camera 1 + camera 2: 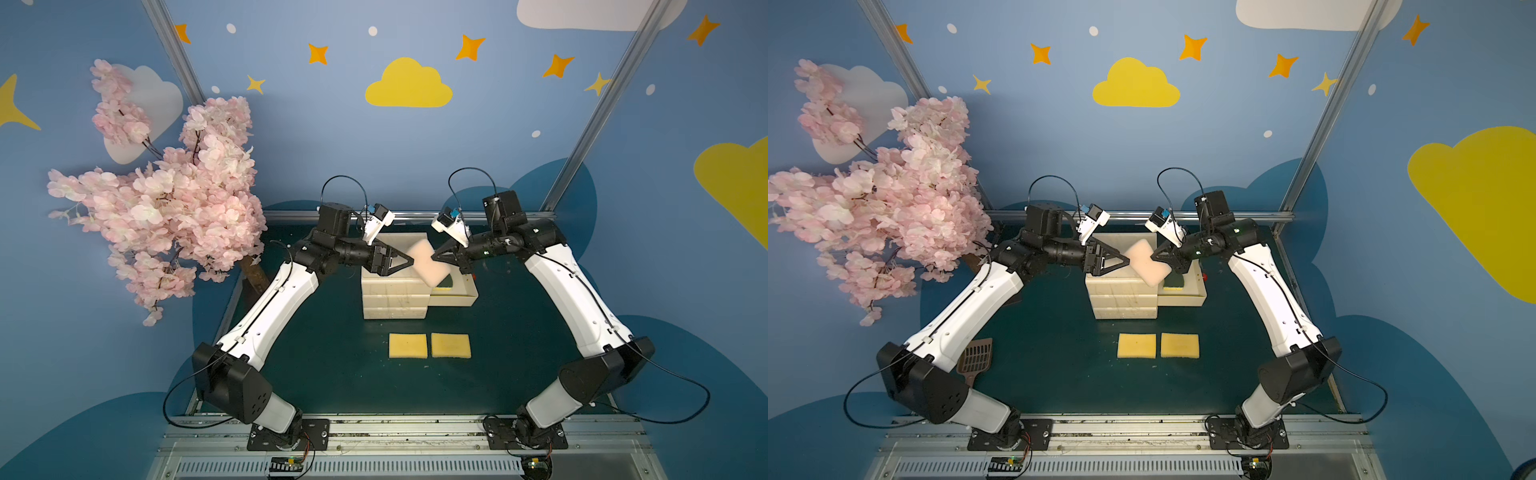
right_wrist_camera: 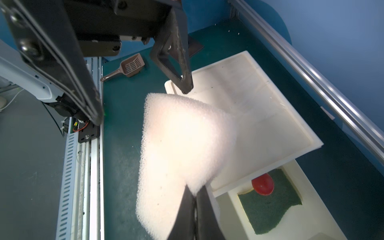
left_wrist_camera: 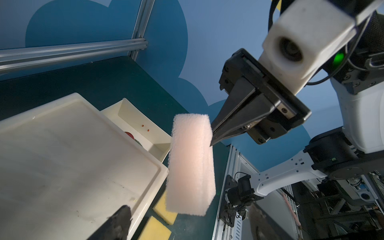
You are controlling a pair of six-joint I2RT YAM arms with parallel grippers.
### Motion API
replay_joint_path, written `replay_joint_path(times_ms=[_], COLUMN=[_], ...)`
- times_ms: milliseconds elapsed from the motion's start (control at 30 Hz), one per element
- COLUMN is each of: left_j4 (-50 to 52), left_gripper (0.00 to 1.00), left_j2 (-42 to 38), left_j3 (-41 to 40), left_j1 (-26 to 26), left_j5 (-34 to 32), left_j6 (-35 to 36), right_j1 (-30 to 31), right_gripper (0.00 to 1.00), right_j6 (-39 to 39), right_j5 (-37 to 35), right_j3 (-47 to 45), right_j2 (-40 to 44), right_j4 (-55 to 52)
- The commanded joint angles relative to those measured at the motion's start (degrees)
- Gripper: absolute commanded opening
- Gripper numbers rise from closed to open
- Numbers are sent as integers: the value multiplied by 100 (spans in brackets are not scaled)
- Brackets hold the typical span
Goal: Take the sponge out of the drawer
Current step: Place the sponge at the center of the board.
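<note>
A pale pink sponge (image 1: 428,264) (image 1: 1148,262) hangs tilted in the air above the white drawer unit (image 1: 395,303). My right gripper (image 1: 434,258) (image 2: 194,193) is shut on one corner of it. My left gripper (image 1: 409,262) (image 2: 141,99) stands open at the sponge's opposite edge, with one finger (image 2: 186,83) just off that edge. In the left wrist view the sponge (image 3: 190,166) fills the middle, with the right gripper (image 3: 212,141) pinching its side. The drawer (image 1: 457,297) (image 2: 295,224) is pulled out to the right and holds a green-topped pad (image 2: 268,201) and a red ball (image 2: 262,184).
Two yellow sponges (image 1: 408,345) (image 1: 451,345) lie side by side on the green table in front of the drawer unit. A brown slotted scoop (image 1: 976,357) lies at the left. A pink blossom tree (image 1: 166,208) stands at the back left.
</note>
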State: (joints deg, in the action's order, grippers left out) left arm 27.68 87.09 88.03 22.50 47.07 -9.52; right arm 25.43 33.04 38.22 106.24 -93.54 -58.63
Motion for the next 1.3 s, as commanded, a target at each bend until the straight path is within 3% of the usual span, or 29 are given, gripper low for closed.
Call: replay_joint_path(times_ms=[0, 167, 467, 633, 800, 867, 1000, 1133, 1267], left_j4=[29, 48, 244, 164, 143, 82, -89, -253, -527], left_gripper=[86, 81, 58, 27, 7, 2, 2, 2, 2], left_j2=[-36, 35, 190, 216, 239, 209, 103, -31, -253], left_j3=[46, 37, 36, 39, 19, -37, -161, -306, -579], left_j1=[-17, 8, 78, 88, 97, 97, 100, 70, -16], left_j5=[349, 425, 265, 206, 89, -8, -159, -479, -728], left_j6=[40, 13, 82, 37, -27, -79, -172, -390, -750], right_j1=[160, 289, 353, 400, 401, 407, 382, 311, -23], right_gripper=[0, 0, 0, 0, 1, 7, 35, 49, 69], right_j6=[323, 370, 413, 408, 228, 61, -377, -1165, -2047], right_j5=[-139, -195, -36, -3, -32, -112, -592, -1484, -1479], right_j3=[244, 359, 492, 520, 430, 340, -4, -861, -1733], right_j2=[-124, -209, -218, -252, -245, -206, -16, 534, 1167], right_j4=[-508, -518, -452, -431, -150, 91, 857, 2316, 3675])
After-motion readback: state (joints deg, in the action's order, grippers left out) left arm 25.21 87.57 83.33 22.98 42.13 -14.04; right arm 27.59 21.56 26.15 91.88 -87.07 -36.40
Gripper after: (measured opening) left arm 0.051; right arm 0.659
